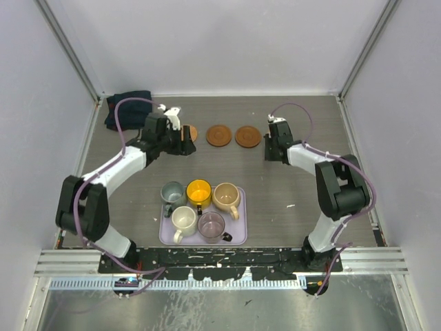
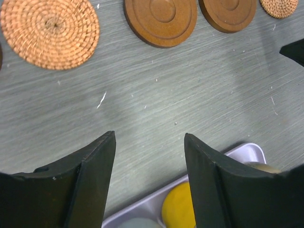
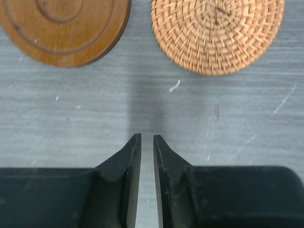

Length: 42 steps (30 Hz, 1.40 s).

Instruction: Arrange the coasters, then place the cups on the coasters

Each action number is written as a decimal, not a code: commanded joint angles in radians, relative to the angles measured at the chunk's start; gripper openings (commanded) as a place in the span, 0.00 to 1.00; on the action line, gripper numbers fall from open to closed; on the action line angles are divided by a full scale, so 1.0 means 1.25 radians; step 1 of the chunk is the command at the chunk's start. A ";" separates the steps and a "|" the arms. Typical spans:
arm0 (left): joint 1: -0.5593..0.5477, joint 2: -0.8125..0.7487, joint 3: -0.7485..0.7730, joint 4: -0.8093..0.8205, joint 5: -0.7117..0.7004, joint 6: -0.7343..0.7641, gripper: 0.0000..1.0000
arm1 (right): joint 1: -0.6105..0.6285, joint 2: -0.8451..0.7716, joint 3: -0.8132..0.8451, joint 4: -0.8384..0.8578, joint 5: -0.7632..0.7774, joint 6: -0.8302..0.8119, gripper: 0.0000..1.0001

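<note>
Left pincer (image 2: 149, 183) above bare table (image 2: 156, 104).

Woven orange coaster (image 3: 216, 33), ringed brown coaster (image 3: 64, 28), perhaps lavender tray (image 1: 238, 234).

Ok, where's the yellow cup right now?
In the top view the yellow cup sits in the back row of the lavender tray, near the table's front, between the grey-green cup and the tan cup.

Top view looks down over whole table (image 1: 227, 158); wrist views close, facing tabletop, sharing coasters (image 2: 160, 20).
</note>
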State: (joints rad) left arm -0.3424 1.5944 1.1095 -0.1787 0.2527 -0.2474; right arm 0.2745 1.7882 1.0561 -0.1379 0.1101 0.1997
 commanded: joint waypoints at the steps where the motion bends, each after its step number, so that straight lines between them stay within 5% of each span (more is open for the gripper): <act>1: -0.004 -0.107 -0.074 0.058 -0.051 -0.008 0.64 | 0.018 -0.131 -0.064 0.063 -0.017 0.004 0.24; 14: -0.019 -0.403 -0.276 0.074 -0.233 -0.030 0.82 | 0.025 -0.360 -0.191 0.049 -0.046 0.011 0.46; 23: -0.042 -0.554 -0.364 0.020 -0.241 -0.085 0.91 | 0.057 -0.510 -0.229 0.006 -0.116 0.026 0.59; 42: -0.330 -0.755 -0.418 -0.216 -0.456 -0.168 0.94 | 0.261 -0.589 -0.215 -0.176 -0.082 0.040 0.67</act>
State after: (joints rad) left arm -0.6781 0.6987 0.5789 -0.3714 -0.2314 -0.4023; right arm 0.5617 1.0893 0.7494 -0.3161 -0.0101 0.2363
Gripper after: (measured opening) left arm 0.938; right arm 0.662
